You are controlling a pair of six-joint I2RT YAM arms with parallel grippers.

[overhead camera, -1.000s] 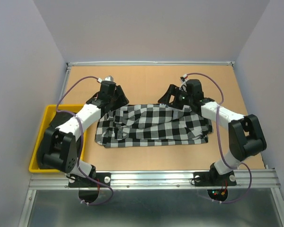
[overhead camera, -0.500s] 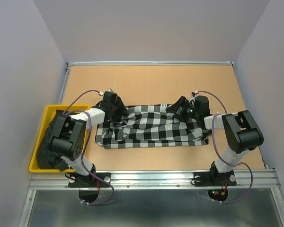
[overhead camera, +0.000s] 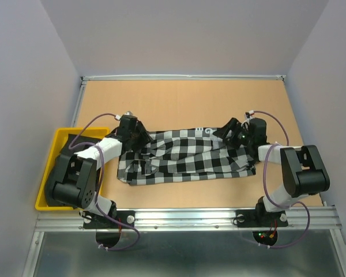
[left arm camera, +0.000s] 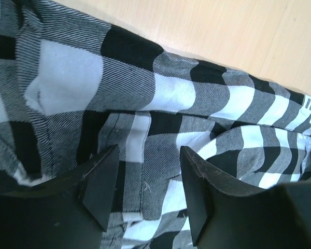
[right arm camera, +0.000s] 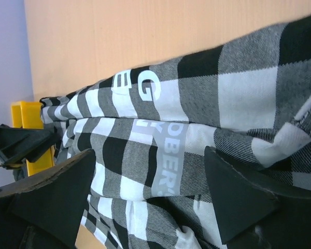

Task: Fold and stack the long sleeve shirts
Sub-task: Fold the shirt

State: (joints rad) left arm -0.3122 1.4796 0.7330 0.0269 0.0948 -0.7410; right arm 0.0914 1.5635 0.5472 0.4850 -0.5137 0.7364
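Note:
The black-and-white check shirt [overhead camera: 184, 160] lies crumpled lengthwise across the middle of the table, its white lettering on a band [overhead camera: 203, 130] at the far edge. My left gripper [overhead camera: 136, 137] is open just above the shirt's left far part. In the left wrist view the gripper [left arm camera: 147, 181] has check cloth [left arm camera: 145, 93] under its spread fingers, not pinched. My right gripper [overhead camera: 233, 134] is open over the shirt's right far corner. In the right wrist view the gripper [right arm camera: 150, 181] is wide open over the lettering [right arm camera: 168, 155]. The plain black shirt is hidden.
A yellow bin [overhead camera: 62, 137] stands at the table's left edge, mostly covered by my left arm. A metal rail [overhead camera: 184, 216] runs along the near edge. Bare wooden table [overhead camera: 184, 101] lies beyond the shirt, with walls on three sides.
Both grippers have moved nearer and lower onto the shirt, the right one also to the right. The shirt's far edge has been drawn nearer, and the lettering band now shows.

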